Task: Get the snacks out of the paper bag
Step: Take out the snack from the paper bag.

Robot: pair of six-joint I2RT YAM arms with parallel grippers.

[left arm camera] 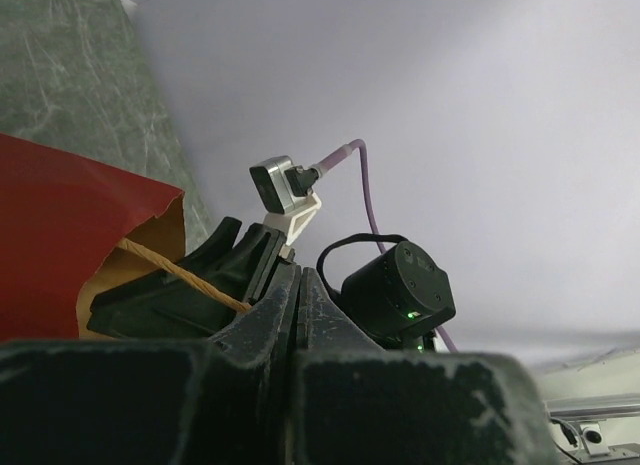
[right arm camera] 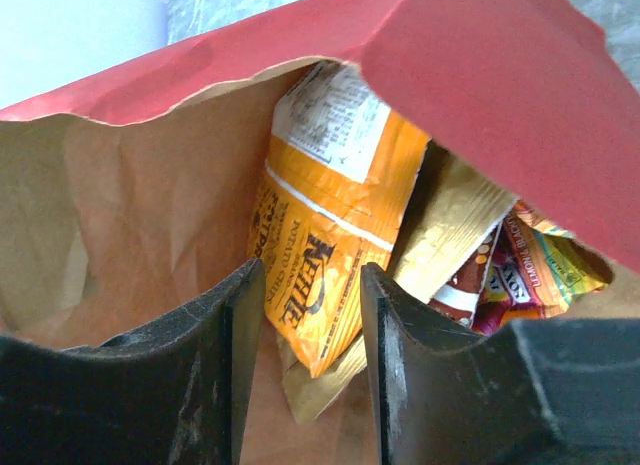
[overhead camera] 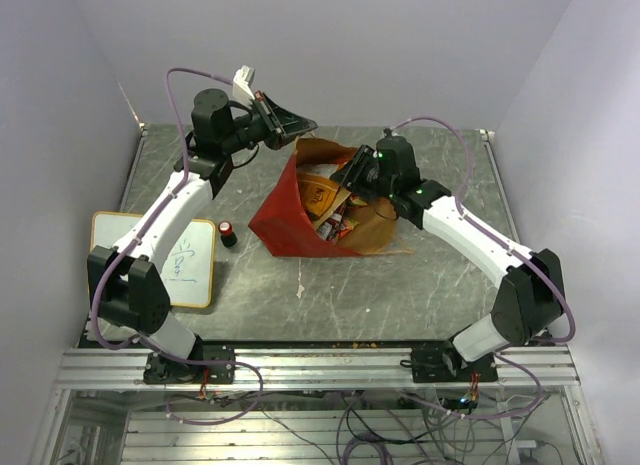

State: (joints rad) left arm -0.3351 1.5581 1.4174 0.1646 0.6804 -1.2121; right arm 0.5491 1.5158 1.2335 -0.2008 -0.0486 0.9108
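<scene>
**Drive deeper, then pinch the orange packet by its edge**

The grey-green marbled worktop [overhead camera: 400,295] carries the large paper bag [overhead camera: 283,223], red outside and brown kraft inside. It sits at the centre, slumped, with its mouth opening toward 3 o'clock.

The left end effector [overhead camera: 288,124] hangs over the bag's 12 o'clock rim. In its wrist view the fingers are pressed together and the thin tan cord handle [left arm camera: 180,273] runs into their seam, so it appears to be pinching the handle and holding that rim up.

The right end effector [right arm camera: 305,375] sits at the mouth with its jaws moderately apart and nothing between them. It frames the large glossy orange chip packet [right arm camera: 320,265], which stands on end against the kraft wall. A gold-yellow packet [right arm camera: 450,220] lies at 3 o'clock of the orange one, and a multicoloured packet [right arm camera: 545,265] at 4 o'clock. All are inside the bag.

The step in hand looks like the first grasp.
- **Advance:** go straight in until the orange packet's lower edge passes between the pads.
- **Clearance:** hold the 9 o'clock finger off the kraft wall so no paper is caught with the packet.
- **Grip:** the film looks slippery, so close on the flat crimped edge, not the puffed middle.
- **Withdraw:** pull out toward 3 o'clock, low under the red flap overhanging at 1 o'clock.
- **Left arm:** hold the handle taut, or the mouth may sag shut.
</scene>
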